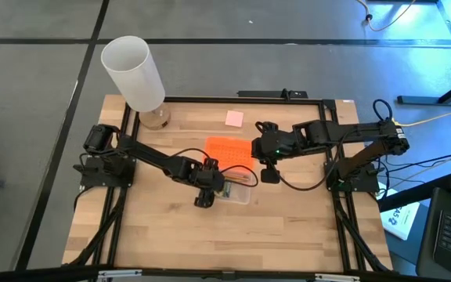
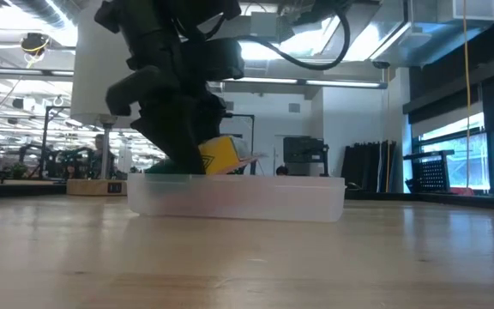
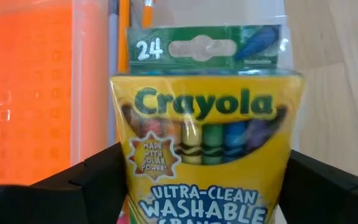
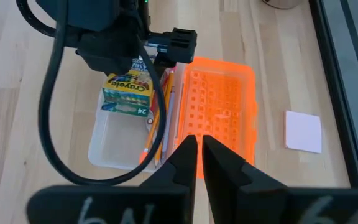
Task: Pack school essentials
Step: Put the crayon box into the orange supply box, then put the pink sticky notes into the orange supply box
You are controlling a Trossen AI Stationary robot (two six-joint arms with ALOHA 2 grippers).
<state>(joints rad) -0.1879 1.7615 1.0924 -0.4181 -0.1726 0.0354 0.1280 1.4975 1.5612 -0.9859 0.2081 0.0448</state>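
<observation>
The green-and-yellow crayon box sits tilted over the clear plastic box, with its lower end inside the box's walls. My left gripper reaches down into the clear box from the table's left, opening around the crayon box. Thin orange pencils lie along the clear box's side next to the orange lid. The pink sticky note lies flat on the table beyond the lid. My right gripper hangs shut above the lid's right edge and touches nothing. My left gripper lets go of the crayon box at its two narrow sides, one finger on each, near its lower end. The fingers slant down from the table's left. The crayon box is tilted, printed face up and green top end away from the gripper. Its lower end is down in the clear box.
A tall white cylinder stands at the table's far left corner. The orange lid lies flat beside the clear box on its far side. Bare wood lies toward the near edge.
</observation>
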